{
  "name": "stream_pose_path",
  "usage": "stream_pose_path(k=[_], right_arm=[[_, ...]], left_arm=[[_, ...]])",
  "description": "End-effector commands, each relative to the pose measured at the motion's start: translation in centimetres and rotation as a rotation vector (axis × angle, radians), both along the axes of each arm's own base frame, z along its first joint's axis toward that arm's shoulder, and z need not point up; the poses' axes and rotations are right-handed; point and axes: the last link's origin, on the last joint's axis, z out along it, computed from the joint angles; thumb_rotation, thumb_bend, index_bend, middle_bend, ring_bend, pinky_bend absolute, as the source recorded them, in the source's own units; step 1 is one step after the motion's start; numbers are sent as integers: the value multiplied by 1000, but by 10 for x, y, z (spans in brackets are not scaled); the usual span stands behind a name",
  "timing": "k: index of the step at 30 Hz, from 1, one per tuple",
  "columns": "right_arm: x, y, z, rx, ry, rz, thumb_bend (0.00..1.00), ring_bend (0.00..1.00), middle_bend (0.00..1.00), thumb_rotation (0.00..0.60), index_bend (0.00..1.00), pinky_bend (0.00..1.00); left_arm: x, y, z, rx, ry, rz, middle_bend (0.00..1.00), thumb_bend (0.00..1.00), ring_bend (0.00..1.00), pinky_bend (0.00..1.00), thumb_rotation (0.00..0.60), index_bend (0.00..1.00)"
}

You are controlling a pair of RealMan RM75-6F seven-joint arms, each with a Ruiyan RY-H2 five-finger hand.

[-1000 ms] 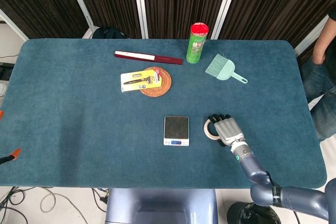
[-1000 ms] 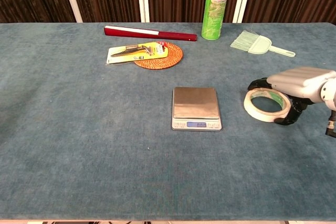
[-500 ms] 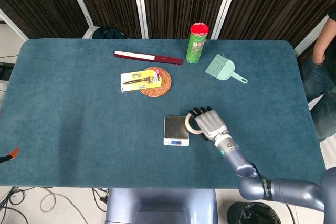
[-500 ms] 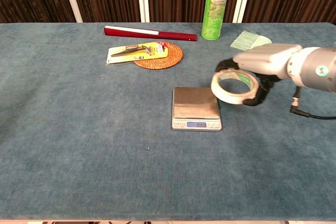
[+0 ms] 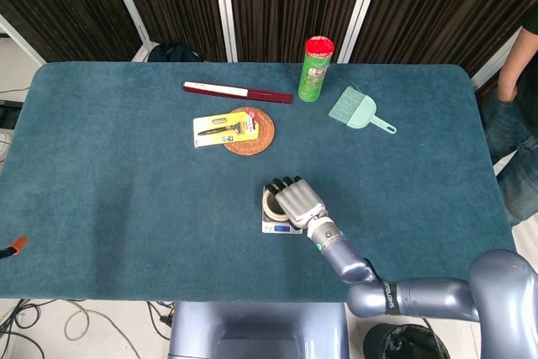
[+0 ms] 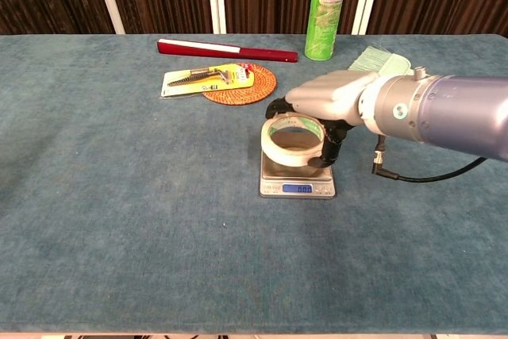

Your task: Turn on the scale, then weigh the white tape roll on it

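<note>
My right hand [image 6: 329, 101] [image 5: 296, 199] holds the white tape roll [image 6: 290, 142] [image 5: 271, 203] just above the steel platform of the small scale [image 6: 297, 182], whose lit display [image 6: 298, 189] faces the table's front edge. In the head view the hand covers most of the scale [image 5: 273, 225], and only its front strip shows. The roll hangs slightly tilted, and I cannot tell whether it touches the platform. My left hand shows only at the left edge of the head view.
Behind the scale lie a woven coaster [image 6: 240, 85] bearing a yellow tool pack [image 6: 208, 78], a dark red bar [image 6: 226, 51], a green can [image 6: 326, 7] and a mint hand brush [image 5: 360, 110]. A person stands at the right edge [image 5: 519, 81].
My right hand lifted the tape roll from the table at the right and carried it leftward, until it hangs over the scale's platform.
</note>
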Motion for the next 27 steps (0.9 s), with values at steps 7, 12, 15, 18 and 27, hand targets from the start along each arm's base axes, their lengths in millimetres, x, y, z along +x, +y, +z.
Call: stream_pose_path(k=[7,12,15,18,27], right_arm=[[2,0,-9,6,24,5,414,181,261,600,214,489],[0,0,-8,10,38,5,414,60,149,600,168,569],[-2,0,-7,11,41,2,414,34,105,600,144,608],[-4,0,-6,17,47,-5,414,15,62,600,112,597],[-8,0,-5,26,62,-23,412,0,3,600,53,120]], left_arm=[[-1,0,1,4,-2,2,0,35,0,0,600,0],[-1,0,1,4,0,3,0,34,0,0,600,0],[-1,0,1,4,1,4,0,34,0,0,600,0],[0,0,1,4,2,3,0,34,0,0,600,0],[0,0,0,1,6,6,0,34,0,0,600,0]])
